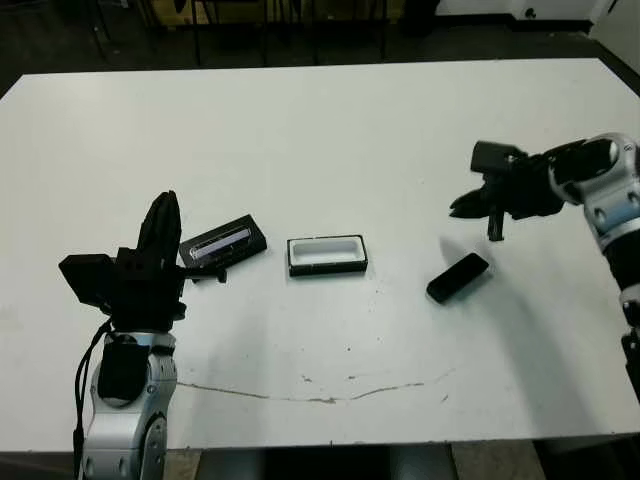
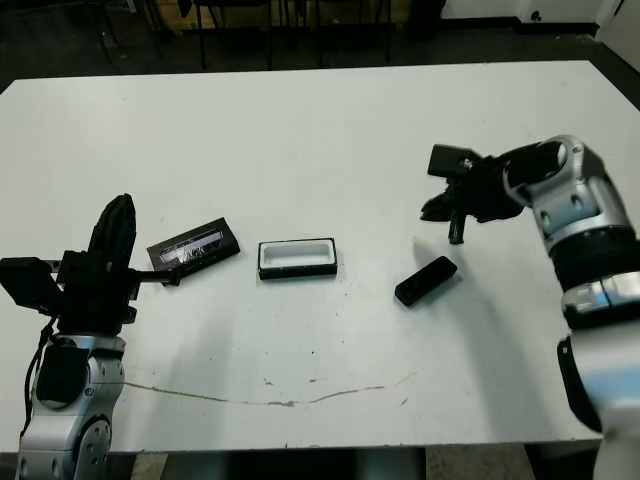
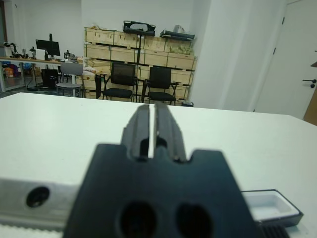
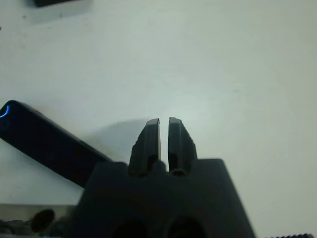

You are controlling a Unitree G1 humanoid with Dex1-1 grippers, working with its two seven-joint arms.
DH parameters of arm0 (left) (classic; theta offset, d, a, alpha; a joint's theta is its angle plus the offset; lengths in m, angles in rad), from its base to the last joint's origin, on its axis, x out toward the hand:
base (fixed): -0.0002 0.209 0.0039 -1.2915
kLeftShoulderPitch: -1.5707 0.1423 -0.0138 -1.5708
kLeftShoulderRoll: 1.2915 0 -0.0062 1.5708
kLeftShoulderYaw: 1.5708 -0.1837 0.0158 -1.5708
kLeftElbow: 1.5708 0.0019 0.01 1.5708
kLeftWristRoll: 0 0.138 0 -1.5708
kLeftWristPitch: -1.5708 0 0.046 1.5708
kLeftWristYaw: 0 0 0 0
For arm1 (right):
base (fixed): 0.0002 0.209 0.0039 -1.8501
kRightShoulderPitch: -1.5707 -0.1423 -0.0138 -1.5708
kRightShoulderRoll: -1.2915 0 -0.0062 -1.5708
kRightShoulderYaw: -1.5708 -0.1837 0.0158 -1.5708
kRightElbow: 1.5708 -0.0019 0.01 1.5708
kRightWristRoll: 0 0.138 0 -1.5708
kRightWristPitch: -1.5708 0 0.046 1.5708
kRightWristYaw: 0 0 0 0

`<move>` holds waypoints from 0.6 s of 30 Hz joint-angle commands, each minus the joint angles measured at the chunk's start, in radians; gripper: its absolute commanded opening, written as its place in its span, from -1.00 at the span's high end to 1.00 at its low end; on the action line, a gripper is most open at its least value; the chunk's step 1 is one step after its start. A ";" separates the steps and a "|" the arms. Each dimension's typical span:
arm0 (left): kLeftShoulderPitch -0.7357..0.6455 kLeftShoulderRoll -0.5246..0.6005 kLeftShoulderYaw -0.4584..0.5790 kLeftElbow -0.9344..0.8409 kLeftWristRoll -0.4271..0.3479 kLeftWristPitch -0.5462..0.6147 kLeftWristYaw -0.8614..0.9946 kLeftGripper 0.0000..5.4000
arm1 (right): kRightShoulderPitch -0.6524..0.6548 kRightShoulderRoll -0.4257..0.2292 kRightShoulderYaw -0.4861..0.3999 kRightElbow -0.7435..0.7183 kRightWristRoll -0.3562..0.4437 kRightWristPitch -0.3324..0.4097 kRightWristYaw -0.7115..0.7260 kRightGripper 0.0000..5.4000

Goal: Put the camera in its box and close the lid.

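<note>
Camera point(image 1: 458, 278) lies free on tabletop point(image 1: 330, 150), right of open box point(image 1: 327, 255); looks light, rigid, slick, so pinch across its narrow middle. Right tool point(image 1: 478, 210) hovers near it, narrow and empty.

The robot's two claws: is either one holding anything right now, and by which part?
Nothing is held. Both the left gripper and right gripper are shut on nothing; the camera lies free on the table.
</note>
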 commanded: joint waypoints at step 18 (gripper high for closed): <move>0.020 0.006 -0.002 0.003 0.004 0.013 0.003 1.00 | 0.114 -0.019 0.014 -0.055 0.001 -0.018 0.040 1.00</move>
